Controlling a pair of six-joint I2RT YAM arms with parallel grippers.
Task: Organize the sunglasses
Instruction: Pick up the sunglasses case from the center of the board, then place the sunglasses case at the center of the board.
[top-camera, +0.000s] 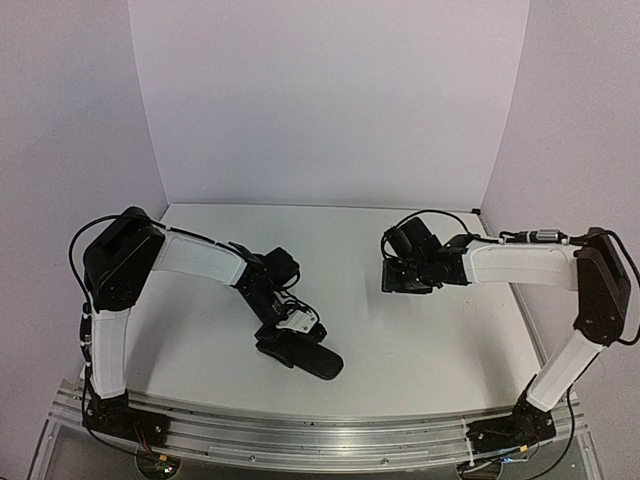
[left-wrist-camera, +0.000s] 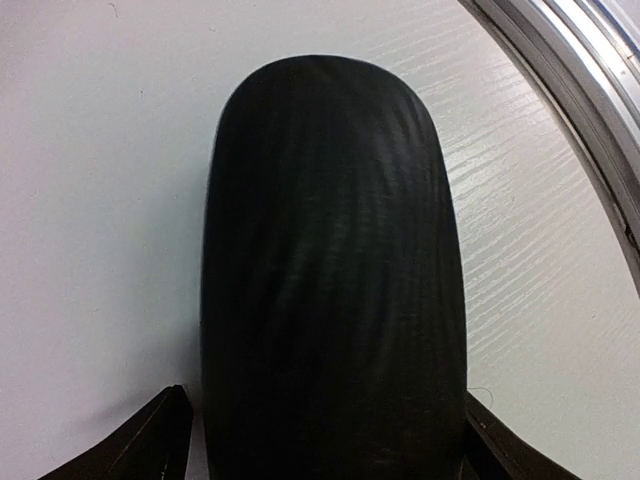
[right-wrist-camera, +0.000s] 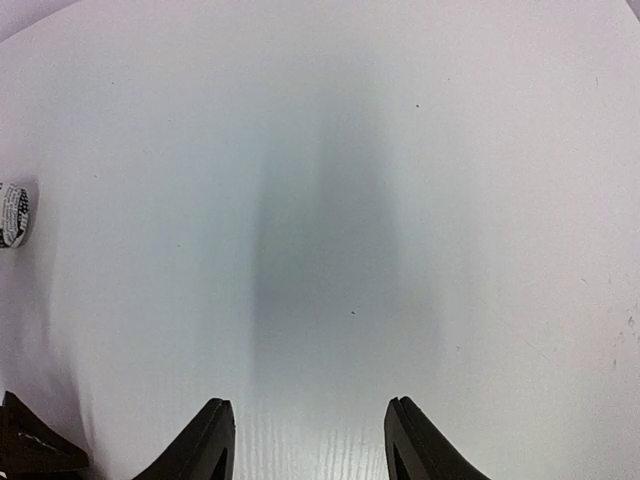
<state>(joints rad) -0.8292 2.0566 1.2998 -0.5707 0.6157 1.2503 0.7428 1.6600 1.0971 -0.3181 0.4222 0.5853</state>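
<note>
No sunglasses in view; possibly inside the closed black case (left-wrist-camera: 330, 280), cannot confirm. The case's long axis runs straight out from the left hand (left-wrist-camera: 325, 440), whose fingers are spread astride its near end. Right hand (right-wrist-camera: 310, 430) spread, empty, over the desk (top-camera: 420, 340) well right of the case.

No readable text, edge label (right-wrist-camera: 14, 214) — print illegible

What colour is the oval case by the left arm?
The case is black all over; the left wrist view shows it best.
</note>
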